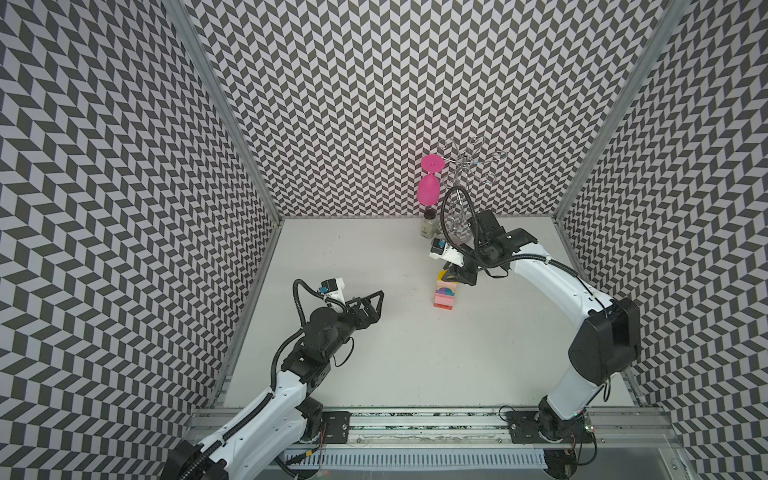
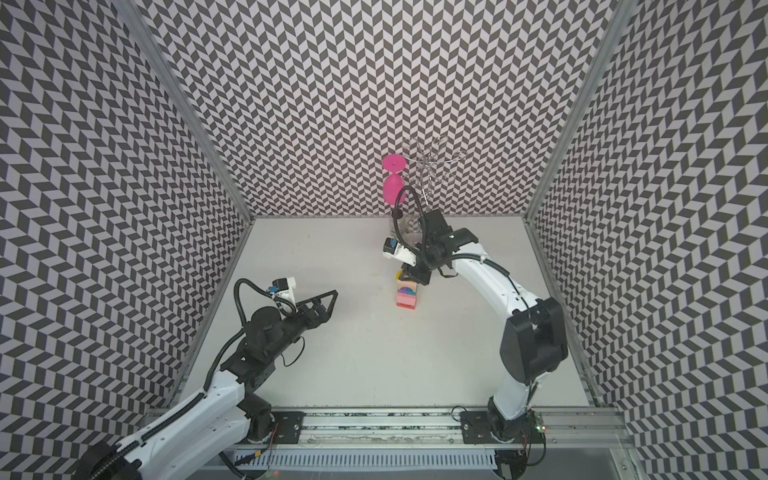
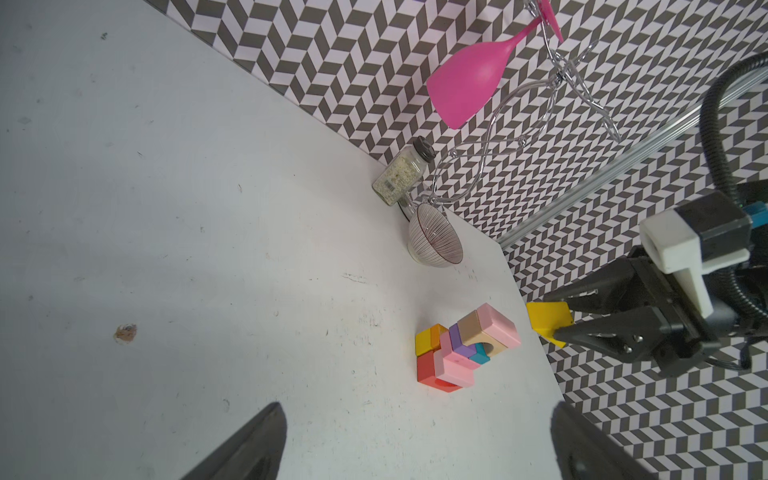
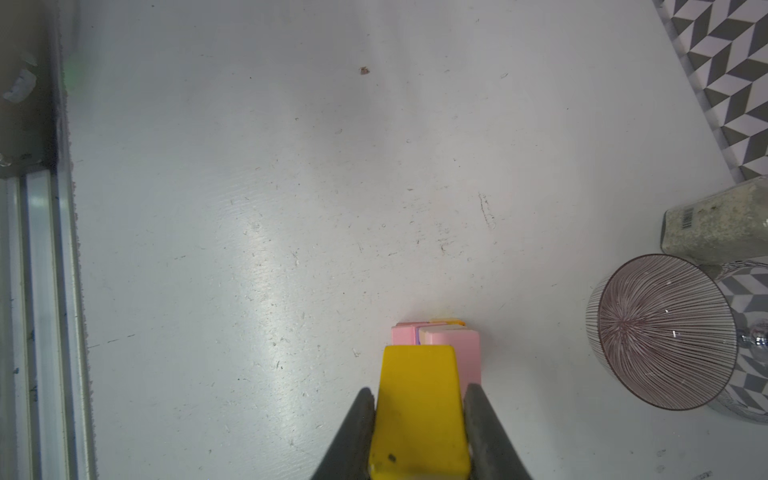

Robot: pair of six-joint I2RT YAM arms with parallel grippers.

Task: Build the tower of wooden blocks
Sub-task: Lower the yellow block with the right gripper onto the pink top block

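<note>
The right gripper (image 4: 419, 390) is clamping a yellow block (image 4: 417, 419) between its two dark fingers (image 4: 355, 432), one pressing on each side face. It is holding that block just above the wood block tower (image 3: 461, 349). In the left wrist view a thin gap is showing between the block and the pink slab (image 3: 498, 328) topping the stack, so the two are not touching. In both top views the block is hanging over the tower's top.

The tower is standing on the white table (image 1: 415, 365), right of the middle and toward the back wall. A red block (image 3: 426, 368) is sitting at its foot. Coloured pieces (image 3: 459, 340) in yellow, orange, pink, purple and teal, along with a plain wood arch (image 3: 471, 326), are stacking up beneath the top slab.

The left gripper (image 1: 374, 305) is hovering over the left side of the table, well apart from the tower, its jaws spread wide and grasping nothing.

Behind the tower, a ribbed glass bowl (image 3: 434, 241) is sitting near the foot of a wire rack (image 3: 498, 137). A spice jar (image 3: 401, 178) is standing just beside the bowl, and a pink goblet (image 3: 469, 87) is hanging upside down from the rack.
</note>
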